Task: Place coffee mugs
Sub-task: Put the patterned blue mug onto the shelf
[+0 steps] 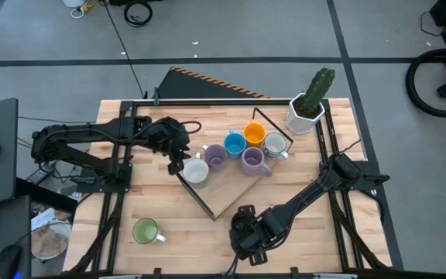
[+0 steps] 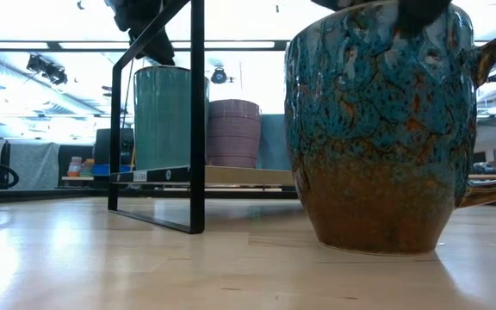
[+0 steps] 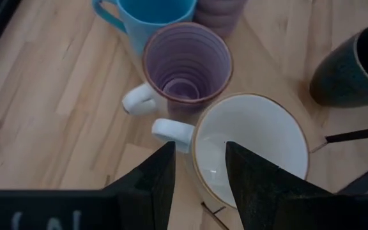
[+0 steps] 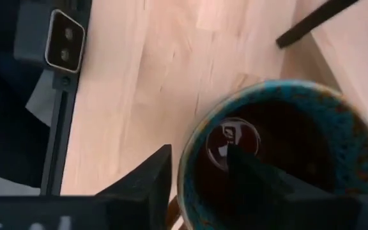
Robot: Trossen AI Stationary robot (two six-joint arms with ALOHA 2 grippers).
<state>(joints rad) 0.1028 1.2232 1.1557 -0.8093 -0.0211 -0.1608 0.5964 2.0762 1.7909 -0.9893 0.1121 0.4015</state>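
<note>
Left gripper [image 1: 180, 164] sits at the white mug [image 1: 197, 171], at 9 o'clock of the mug cluster. In the left wrist view its fingers [image 3: 147, 185] straddle the rim beside the handle, one inside the bowl and one outside, narrowly parted with the wall between them. Whether they are pressing the wall or have just let go, I cannot tell. Rim grip makes sense: the handle is too small to pinch and the wall gives a flat bite.

White mug stands upright on the wooden board [image 1: 227, 195], touching or just beside the lilac mug [image 1: 215, 157]. Blue mug [image 1: 235, 143], orange mug [image 1: 254, 134], second purple mug [image 1: 252, 161] and silvery mug [image 1: 276, 146] are packed close behind it, toward 12–2 o'clock. Tight grouping seems the aim: mugs collected on the board inside the black wire frame [image 1: 200, 198].

Right gripper [image 1: 248, 236] is at 6 o'clock, off the board, at the speckled teal-and-brown mug [image 2: 377, 129]. The right wrist view shows one finger inside and one outside the rim; fingers slightly apart around the wall, clamp force not discernible. The low view shows the mug base resting on the table [image 1: 122, 194], so not lifted.

Green mug [image 1: 145, 231] stands alone at 7 o'clock, well apart from the cluster. Cactus pot [image 1: 307, 112] at 1 o'clock, untouched.

Judgement: six mugs placed, two outstanding.
</note>
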